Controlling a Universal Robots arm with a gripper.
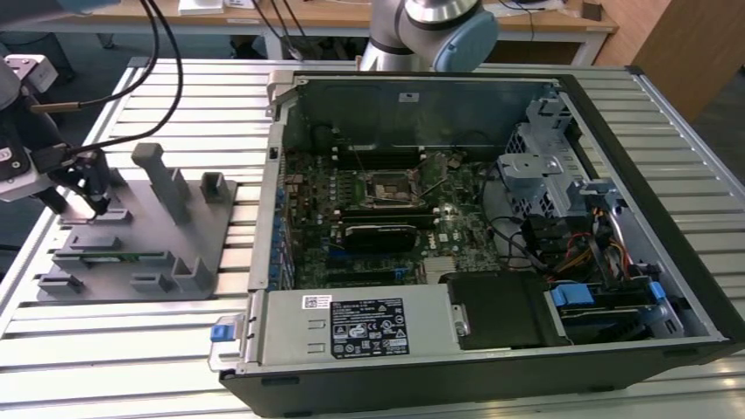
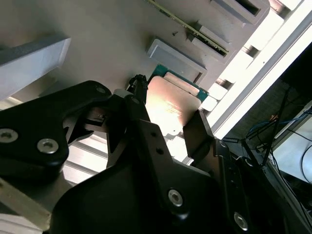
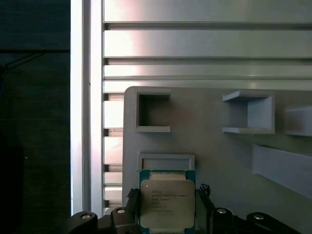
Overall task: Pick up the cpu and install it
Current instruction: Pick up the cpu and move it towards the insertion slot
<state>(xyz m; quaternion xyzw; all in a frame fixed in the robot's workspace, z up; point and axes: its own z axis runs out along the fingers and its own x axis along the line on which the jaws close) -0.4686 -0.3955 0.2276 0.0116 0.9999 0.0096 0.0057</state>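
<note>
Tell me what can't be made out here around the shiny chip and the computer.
First wrist view: one edge of the cpu is cut off by the picture's border.
Second wrist view: the black end effector covers part of the cpu.
Exterior view: the end effector hides the spot on the grey fixture beneath it.
Exterior view: the motherboard socket is too small to tell whether it is empty.

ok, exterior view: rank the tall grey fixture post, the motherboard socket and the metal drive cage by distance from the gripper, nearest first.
From the gripper, at the exterior view's left:
1. Tall grey fixture post, right beside it.
2. Motherboard socket, well off toward the exterior view's right.
3. Metal drive cage, farther right again.
</note>
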